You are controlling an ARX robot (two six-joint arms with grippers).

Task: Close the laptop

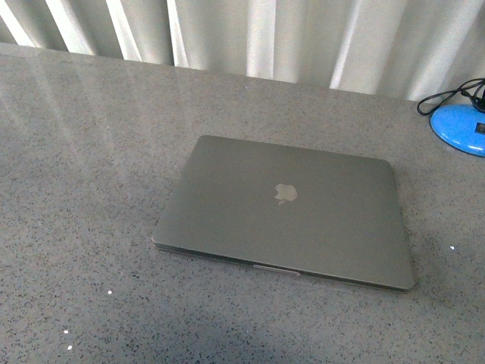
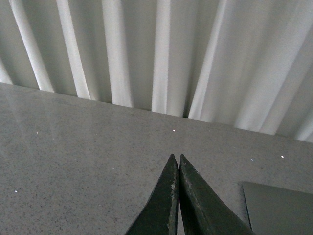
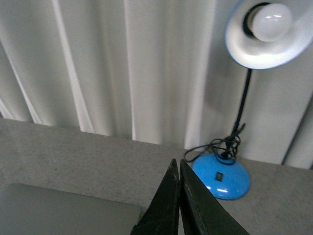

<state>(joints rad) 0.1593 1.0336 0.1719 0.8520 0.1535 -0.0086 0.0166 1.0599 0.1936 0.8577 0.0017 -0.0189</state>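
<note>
The left claw [image 2: 178,164] has its two dark fingers pressed together, tips touching and gripping nothing, held above the speckled grey desk [image 2: 88,147]. In its wrist view a corner of the laptop [image 2: 279,210] lies just beside the fingers. The right claw [image 3: 176,169] is likewise pressed together, tip to tip, empty, over the desk, with an edge of the laptop's lid near it on one side and a blue lamp base [image 3: 222,178] near it on the other. That lamp has a black stalk, a coiled black cord at its foot and a white bulb [image 3: 269,22] in a pale shade.

In the front view neither arm shows. The laptop [image 1: 288,212] lies flat at the desk's centre with its lid fully down, pale apple logo [image 1: 285,193] facing up, its front edge toward 6 o'clock. The lamp base [image 1: 460,129] sits well apart from it, at about 2 o'clock. White pleated curtains [image 1: 250,34] hang along the desk's far edge at 12 o'clock.
</note>
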